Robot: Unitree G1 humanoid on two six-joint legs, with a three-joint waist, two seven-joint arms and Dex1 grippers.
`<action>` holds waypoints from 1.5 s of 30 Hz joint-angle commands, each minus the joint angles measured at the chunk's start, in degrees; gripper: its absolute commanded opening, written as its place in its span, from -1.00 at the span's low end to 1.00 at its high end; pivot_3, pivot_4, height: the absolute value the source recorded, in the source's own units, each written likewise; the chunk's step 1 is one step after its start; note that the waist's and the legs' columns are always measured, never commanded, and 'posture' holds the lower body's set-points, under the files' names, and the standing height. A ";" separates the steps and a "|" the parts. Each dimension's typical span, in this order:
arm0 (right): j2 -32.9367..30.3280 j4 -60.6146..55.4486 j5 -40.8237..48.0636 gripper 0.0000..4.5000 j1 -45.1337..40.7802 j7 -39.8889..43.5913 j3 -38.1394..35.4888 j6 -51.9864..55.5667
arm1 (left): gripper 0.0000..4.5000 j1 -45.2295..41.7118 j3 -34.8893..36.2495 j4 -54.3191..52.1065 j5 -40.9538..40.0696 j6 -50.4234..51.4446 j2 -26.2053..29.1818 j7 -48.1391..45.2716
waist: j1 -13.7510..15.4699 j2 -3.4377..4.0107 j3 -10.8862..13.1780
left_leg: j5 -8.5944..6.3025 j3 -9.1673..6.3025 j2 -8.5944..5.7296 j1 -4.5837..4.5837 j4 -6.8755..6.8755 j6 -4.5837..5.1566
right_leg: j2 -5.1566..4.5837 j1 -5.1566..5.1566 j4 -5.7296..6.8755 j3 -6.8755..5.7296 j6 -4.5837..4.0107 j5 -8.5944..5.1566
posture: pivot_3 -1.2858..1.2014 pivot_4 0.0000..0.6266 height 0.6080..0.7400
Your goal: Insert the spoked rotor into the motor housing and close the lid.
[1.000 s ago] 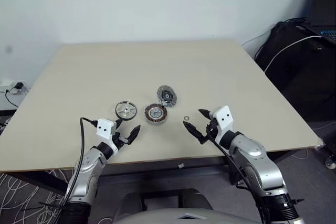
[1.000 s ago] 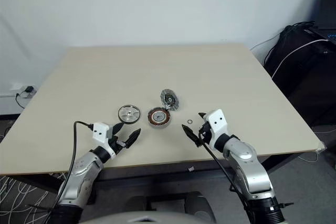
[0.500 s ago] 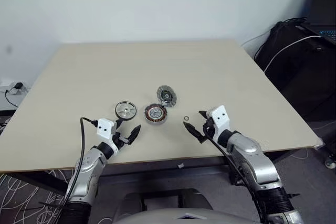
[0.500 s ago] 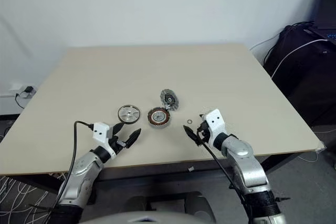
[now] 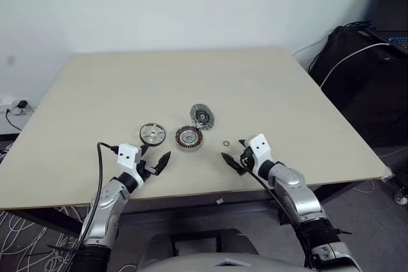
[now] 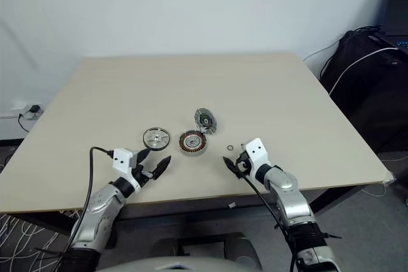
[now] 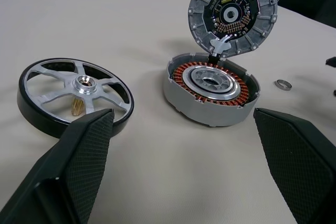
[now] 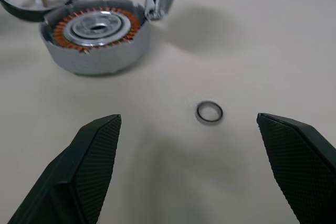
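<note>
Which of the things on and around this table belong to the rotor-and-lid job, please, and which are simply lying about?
Belong to the job:
- spoked rotor, lying flat on the table
- motor housing, windings exposed
- lid, standing open, hinged at the housing's rim
- small loose ring near the right pincer

Lying about:
- laptop and black bag beside the table

one spoked rotor [image 5: 152, 134], one motor housing [image 5: 189, 138], one lid [image 5: 202, 116], one ring [image 5: 226, 144]
</note>
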 commanded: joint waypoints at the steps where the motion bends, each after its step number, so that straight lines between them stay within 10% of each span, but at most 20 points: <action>1: 0.54 1.32 -0.67 0.98 -3.04 -0.36 -0.42 -1.60 | 1.00 -0.60 0.22 -2.24 -0.14 -0.69 -0.09 -0.02 | 0.01 0.00 0.00 | 0.00 0.00 0.00 0.00 0.00 0.00 | 0.00 0.00 0.00 0.00 0.00 0.00 | 0.03 -1.00 1.00; 45: 6.26 23.10 -3.79 0.98 -18.80 -3.70 -1.94 0.47 | 1.00 0.36 -0.39 -4.59 -0.14 0.55 -0.62 0.83 | -0.99 0.04 0.00 | 0.01 -0.05 -0.01 0.05 -0.01 0.01 | 0.01 0.41 0.01 -0.01 0.00 0.01 | 0.03 -1.00 1.00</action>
